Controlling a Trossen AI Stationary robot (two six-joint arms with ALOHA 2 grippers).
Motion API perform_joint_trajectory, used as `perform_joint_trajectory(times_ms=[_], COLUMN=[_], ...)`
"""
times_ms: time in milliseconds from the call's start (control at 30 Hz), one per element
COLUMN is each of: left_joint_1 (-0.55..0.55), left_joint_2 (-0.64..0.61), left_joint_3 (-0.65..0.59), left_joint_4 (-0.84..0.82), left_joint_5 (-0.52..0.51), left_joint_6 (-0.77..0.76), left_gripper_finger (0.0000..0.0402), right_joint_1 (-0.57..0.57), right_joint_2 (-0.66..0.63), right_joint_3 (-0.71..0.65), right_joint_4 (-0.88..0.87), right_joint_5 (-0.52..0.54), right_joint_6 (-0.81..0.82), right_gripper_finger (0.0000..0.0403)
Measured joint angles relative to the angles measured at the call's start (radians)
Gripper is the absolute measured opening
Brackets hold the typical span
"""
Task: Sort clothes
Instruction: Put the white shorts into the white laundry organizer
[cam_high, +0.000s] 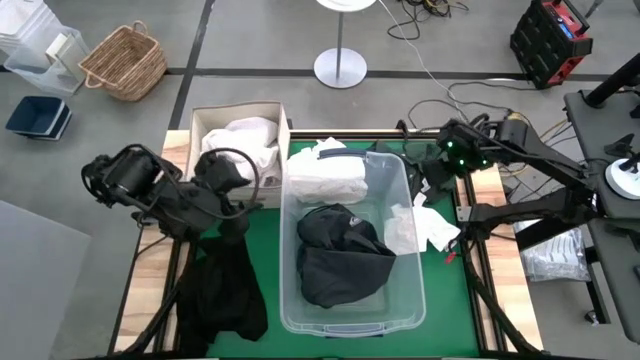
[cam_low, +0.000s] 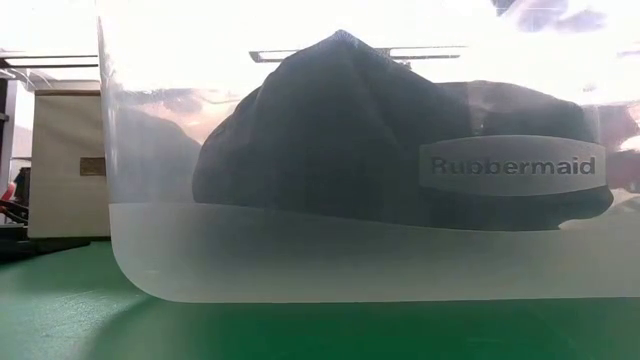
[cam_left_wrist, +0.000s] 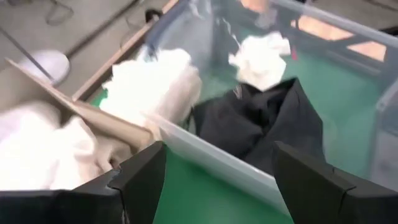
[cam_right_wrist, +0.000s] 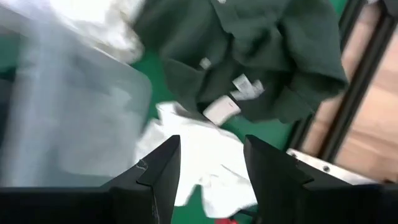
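Hovering empty with fingers spread beside the cardboard box (cam_high: 212, 118), the left claw (cam_high: 222, 180) risks snagging the tub (cam_high: 410, 200) rim — dark clothes (cam_high: 340, 255) and white ones lie inside — while the right claw (cam_high: 432, 170), only partly open, moves near a white garment (cam_high: 430, 228) outside.

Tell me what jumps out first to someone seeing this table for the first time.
The clear plastic tub at the table's centre, holding a dark garment and a white garment. Left of it, a cardboard box holds white clothes. The left pincer hangs open beside the tub.
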Motion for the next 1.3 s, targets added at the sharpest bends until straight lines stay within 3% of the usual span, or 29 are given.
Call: perform_joint_trajectory(times_ms=[433,700,933,1300], left_joint_1=[0.003,0.003,0.005,0.006], left_joint_2=[0.000,0.001,0.001,0.001], left_joint_3=[0.030,0.028,0.028,0.028], left_joint_4=[0.000,0.000,0.000,0.000], left_joint_5=[-0.081,-0.081,-0.081,-0.093], left_joint_6=[0.078,0.076,0.076,0.079], left_gripper_finger=[0.0267,0.0267,0.0267,0.0267], right_joint_1=[0.000,0.000,0.000,0.003], right_joint_2=[-0.192,-0.192,-0.164,-0.157], right_joint_3=[-0.405,-0.566,-0.648,-0.666], right_joint_4=[0.048,0.205,0.254,0.310], right_joint_5=[-0.106,-0.143,-0.160,-0.160], right_joint_6=[0.119,0.124,0.119,0.199], right_gripper_finger=[0.0194,0.0208,0.0223,0.0238])
